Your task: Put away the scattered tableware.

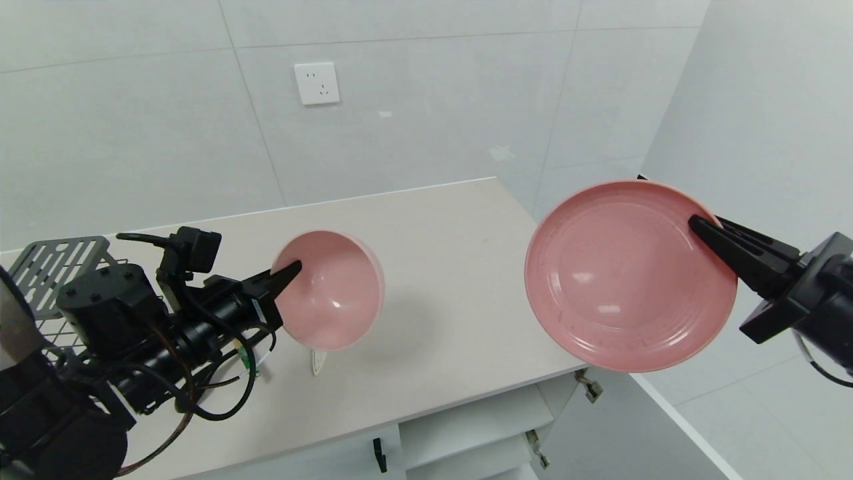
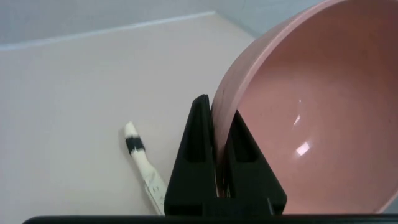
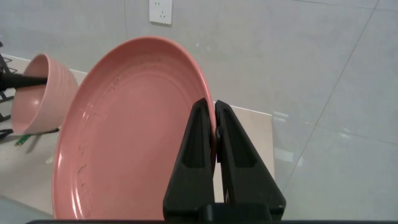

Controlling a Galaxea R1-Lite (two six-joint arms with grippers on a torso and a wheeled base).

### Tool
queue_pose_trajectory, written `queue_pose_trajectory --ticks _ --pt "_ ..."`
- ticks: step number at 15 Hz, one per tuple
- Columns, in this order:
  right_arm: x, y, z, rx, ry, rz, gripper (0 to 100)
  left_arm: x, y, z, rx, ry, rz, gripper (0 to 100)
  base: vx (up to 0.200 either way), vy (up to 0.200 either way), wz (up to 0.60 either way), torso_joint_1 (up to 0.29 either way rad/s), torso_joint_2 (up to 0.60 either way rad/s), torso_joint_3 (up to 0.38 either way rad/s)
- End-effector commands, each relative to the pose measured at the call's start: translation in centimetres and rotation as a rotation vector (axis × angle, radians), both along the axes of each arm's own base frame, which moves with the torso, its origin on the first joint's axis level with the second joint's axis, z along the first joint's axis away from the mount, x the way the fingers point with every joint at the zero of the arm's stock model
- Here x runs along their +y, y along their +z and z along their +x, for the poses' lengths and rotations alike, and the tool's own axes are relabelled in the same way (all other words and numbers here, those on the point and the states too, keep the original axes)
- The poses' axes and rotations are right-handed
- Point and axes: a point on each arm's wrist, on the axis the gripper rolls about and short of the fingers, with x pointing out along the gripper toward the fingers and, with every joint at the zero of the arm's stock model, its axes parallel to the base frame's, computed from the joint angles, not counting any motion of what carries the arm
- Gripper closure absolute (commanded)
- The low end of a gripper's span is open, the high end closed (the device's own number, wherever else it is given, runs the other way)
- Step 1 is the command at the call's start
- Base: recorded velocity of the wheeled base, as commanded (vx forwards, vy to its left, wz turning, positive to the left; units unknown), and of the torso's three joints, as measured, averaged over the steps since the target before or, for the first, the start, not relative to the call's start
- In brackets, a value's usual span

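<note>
Above the pale surface (image 1: 453,267), toward its left part, a pink bowl (image 1: 330,290) hangs in the air, tipped on its side so that its hollow faces the near left. The left hand (image 1: 292,268) is clenched on the bowl's left rim, one finger inside and one outside; the left wrist view shows the rim pinched between the two black fingers (image 2: 200,143) of that hand (image 2: 216,115). Under the bowl a white utensil (image 1: 318,361) lies flat on the surface, and close up its handle (image 2: 140,163) carries a black band.

Well apart to the right, past the surface's right edge, a pink plate (image 1: 626,273) is held up in the air, tilted with its face turned to the near side. The right hand (image 1: 696,223) grips the plate's upper right rim, and in the right wrist view its fingers sit tight on the edge of the plate (image 3: 130,130), with the bowl (image 3: 43,93) farther off.

At the far left stands a grey wire rack (image 1: 56,263). Below the surface's near edge are open white shelves (image 1: 466,427). On the tiled wall behind sits a white socket (image 1: 316,83).
</note>
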Motion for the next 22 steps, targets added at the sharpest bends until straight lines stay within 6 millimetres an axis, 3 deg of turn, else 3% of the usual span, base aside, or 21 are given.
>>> queue_pose_trajectory --ticks 1,5,10,12,15,22 --pt "0.0 0.0 -0.1 0.004 0.003 0.010 100 0.1 0.1 -0.7 0.004 -0.003 -0.002 100 0.000 0.000 0.00 0.000 0.00 0.000" --pt "-0.1 0.5 0.1 0.025 0.000 0.073 100 -0.5 2.1 -1.6 -0.068 -0.028 -0.035 100 0.000 0.000 0.00 0.000 0.00 0.000" --pt "0.0 0.7 0.3 0.036 -0.047 0.120 100 -1.5 0.8 -3.6 0.016 -0.059 -0.039 100 0.000 0.000 0.00 0.000 0.00 0.000" --pt "0.8 0.6 0.0 0.041 -0.086 0.142 100 -1.3 1.3 -3.8 -0.004 -0.046 -0.044 100 0.000 0.000 0.00 0.000 0.00 0.000" --pt "2.6 0.0 -0.8 0.082 0.009 0.137 100 -0.3 1.6 -4.3 -0.014 0.003 -0.045 100 0.000 0.000 0.00 0.000 0.00 0.000" --pt "3.1 -0.4 0.0 0.040 0.012 0.131 100 0.6 1.7 -4.6 -0.065 0.045 0.040 100 0.000 0.000 0.00 0.000 0.00 0.000"
